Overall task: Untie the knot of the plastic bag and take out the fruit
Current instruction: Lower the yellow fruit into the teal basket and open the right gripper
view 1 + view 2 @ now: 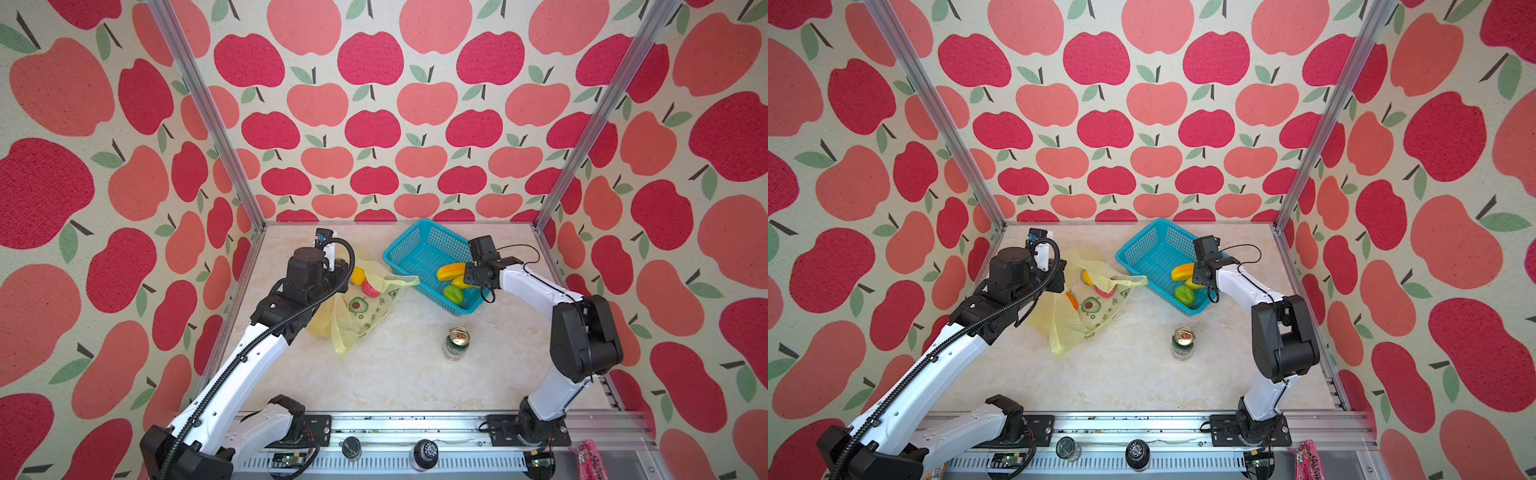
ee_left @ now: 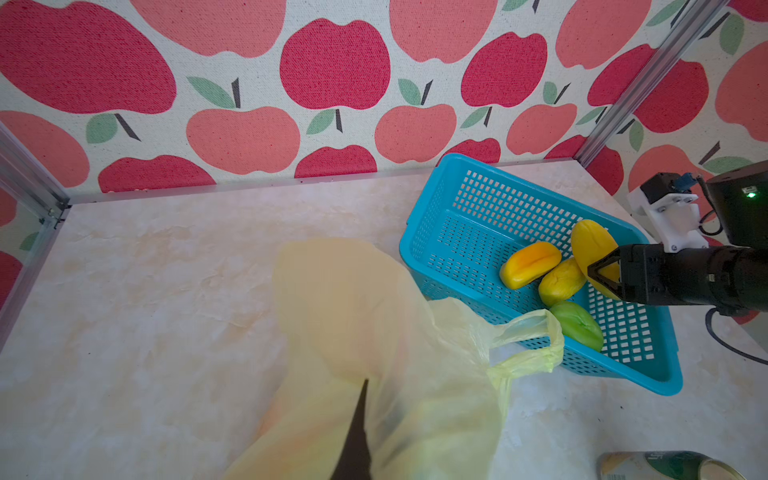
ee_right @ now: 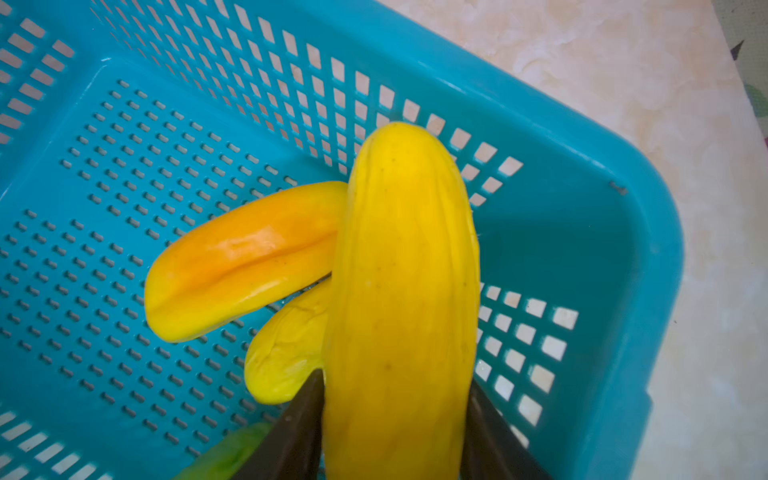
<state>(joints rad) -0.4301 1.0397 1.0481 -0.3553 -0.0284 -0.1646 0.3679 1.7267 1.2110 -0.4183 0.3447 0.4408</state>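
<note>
Right claw point(image 3: 395, 382) pinching long yellow toy fruit point(image 3: 403, 249) over teal mesh plastic basket point(image 1: 415, 249). Left claw point(image 2: 357, 432) pressed together on thin pale-yellow avocado-print plastic bag point(image 1: 361, 316), which lies just left of the basket on marble worktop point(image 1: 395, 374). Pink-red toy fruit point(image 1: 370, 289) at bag mouth.

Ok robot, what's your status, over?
Left gripper shut on the plastic bag, mouth open. Right gripper: jaws flank long yellow fruit over the basket, grip unclear. Pink-red fruit not yet out. Green can stands apart.
</note>
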